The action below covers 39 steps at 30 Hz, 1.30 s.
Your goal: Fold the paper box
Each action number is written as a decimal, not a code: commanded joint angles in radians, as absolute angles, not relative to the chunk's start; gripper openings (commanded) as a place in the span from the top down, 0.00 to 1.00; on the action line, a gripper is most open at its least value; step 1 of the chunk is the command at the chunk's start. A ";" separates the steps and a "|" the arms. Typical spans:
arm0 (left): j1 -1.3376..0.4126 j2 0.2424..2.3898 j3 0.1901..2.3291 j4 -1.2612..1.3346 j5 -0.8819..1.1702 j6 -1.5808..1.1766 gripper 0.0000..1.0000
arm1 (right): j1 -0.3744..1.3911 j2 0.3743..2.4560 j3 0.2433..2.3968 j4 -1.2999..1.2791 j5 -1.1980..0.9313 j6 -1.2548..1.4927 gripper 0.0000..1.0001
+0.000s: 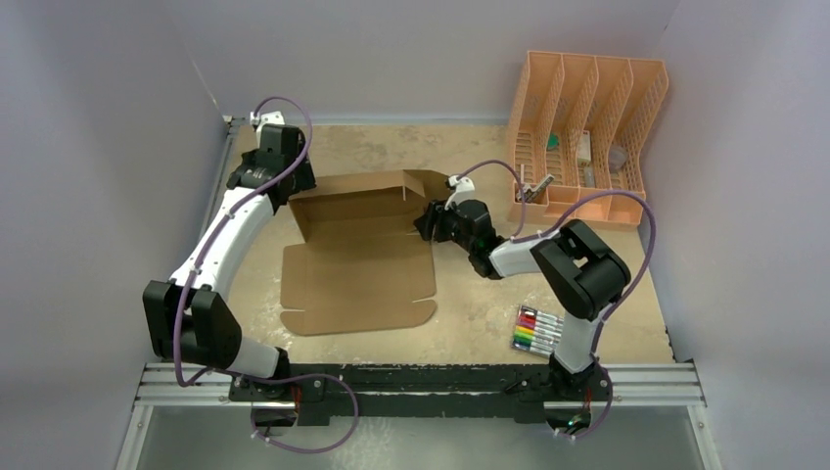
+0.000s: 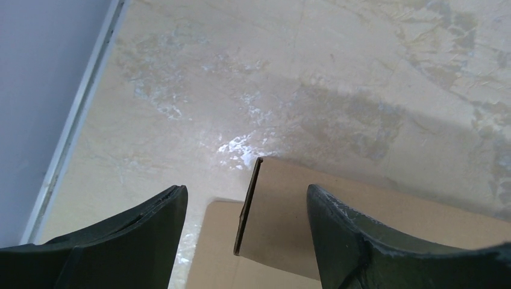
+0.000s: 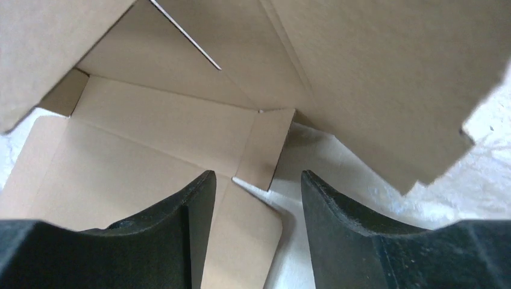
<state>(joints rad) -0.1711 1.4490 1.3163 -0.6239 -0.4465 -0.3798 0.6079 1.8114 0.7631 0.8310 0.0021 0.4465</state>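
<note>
A peach slotted organizer (image 1: 587, 127) stood at the far right corner of the bench (image 1: 470, 313), its tall dividers towards the back wall (image 1: 431, 49) and its low front compartments facing the near edge; several small items lay inside, too small to identify. A row of coloured markers (image 1: 536, 330) lay side by side near the right end of the near edge, well apart from the organizer; the bench top was beige and marbled, and a metal rail (image 1: 421, 384) ran along its near edge.
</note>
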 commanded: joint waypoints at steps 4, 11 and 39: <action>-0.169 1.434 1.281 -0.605 -0.357 -0.424 0.28 | 0.617 1.903 0.863 0.983 0.026 0.439 0.51; -0.170 1.427 1.263 -0.594 -0.289 -0.450 0.28 | 0.652 1.924 0.888 0.966 0.002 0.379 0.73; -0.169 1.394 1.235 -0.574 -0.291 -0.464 0.28 | 0.698 1.719 0.855 0.753 -0.206 0.030 0.59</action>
